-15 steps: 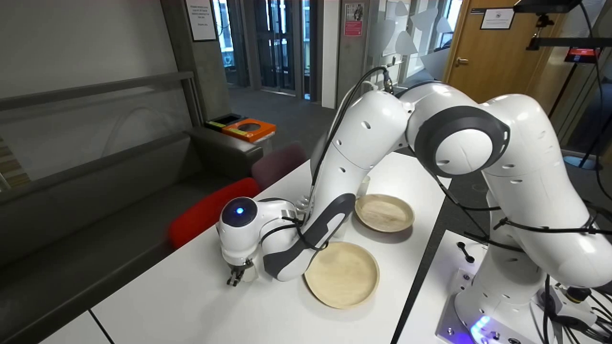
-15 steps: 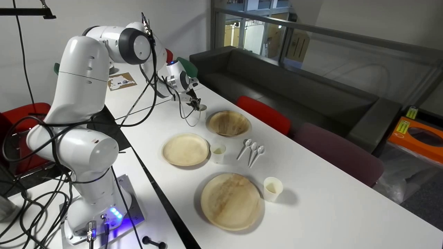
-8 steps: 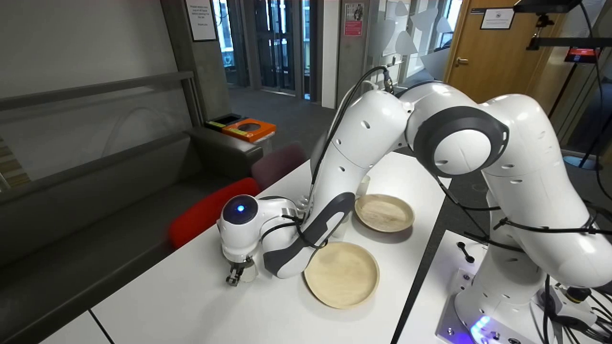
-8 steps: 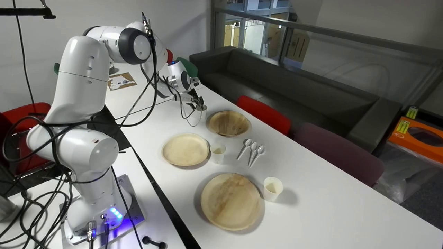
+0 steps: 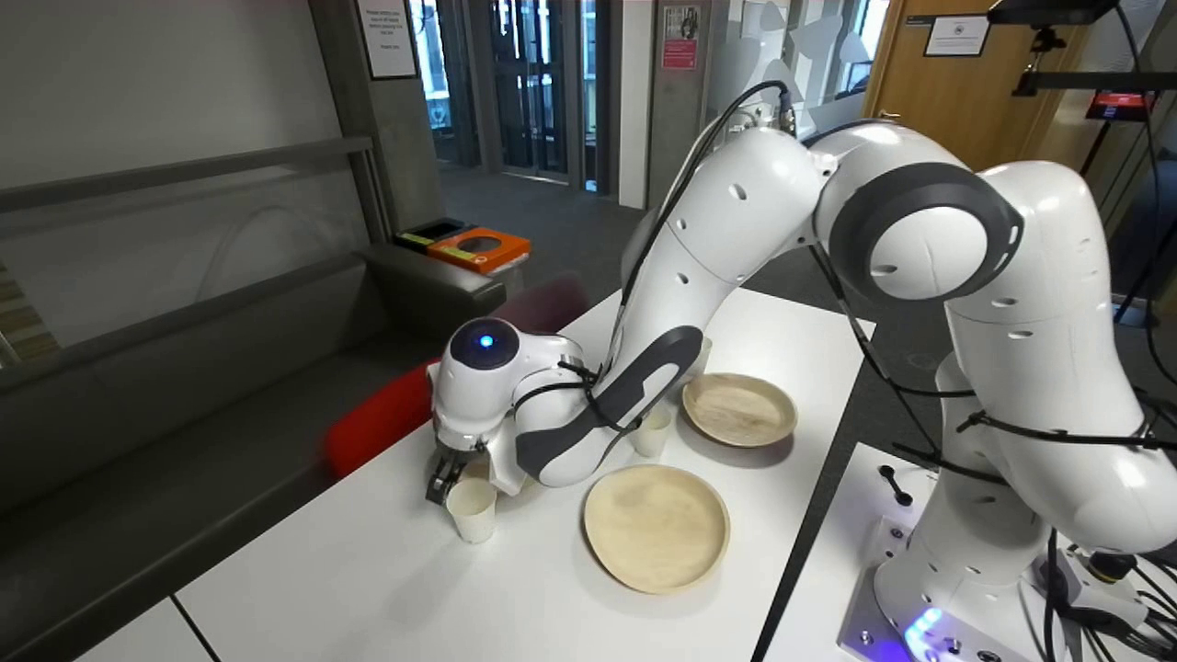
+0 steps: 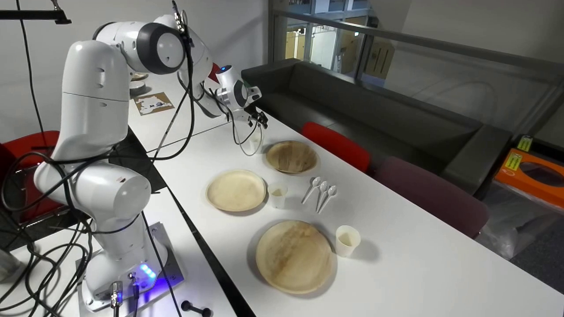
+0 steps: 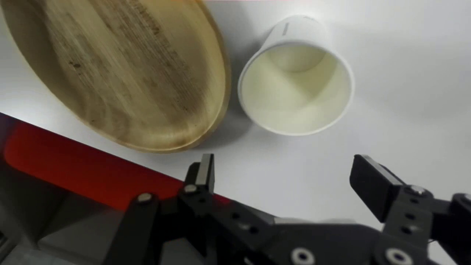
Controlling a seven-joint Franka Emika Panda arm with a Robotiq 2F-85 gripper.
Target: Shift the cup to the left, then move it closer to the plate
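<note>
A short cream cup (image 7: 294, 88) stands upright on the table, just beside a brown wood-coloured plate (image 7: 140, 77) in the wrist view, with a thin strip of shadowed table between their rims. In an exterior view the cup (image 5: 473, 515) shows in full; there the arm covers the brown plate. Cables cross in front of the cup (image 6: 255, 143) in an exterior view, with the plate (image 6: 291, 158) to its right. My gripper (image 7: 281, 157) is open, with bare table seen between its fingers. It hangs above and a little off the cup, on the sofa side.
A pale plate (image 6: 236, 191) and another plate (image 6: 294, 257) lie further along the table, with a cup (image 6: 277, 197) and another cup (image 6: 347, 242) beside them. White spoons (image 6: 320, 194) lie nearby. A red chair (image 6: 337, 145) stands against the table's edge.
The arm has lifted and drawn back from the cup toward the sofa side in the last half second. The cup, partly covered before, stands uncovered in about the same place.
</note>
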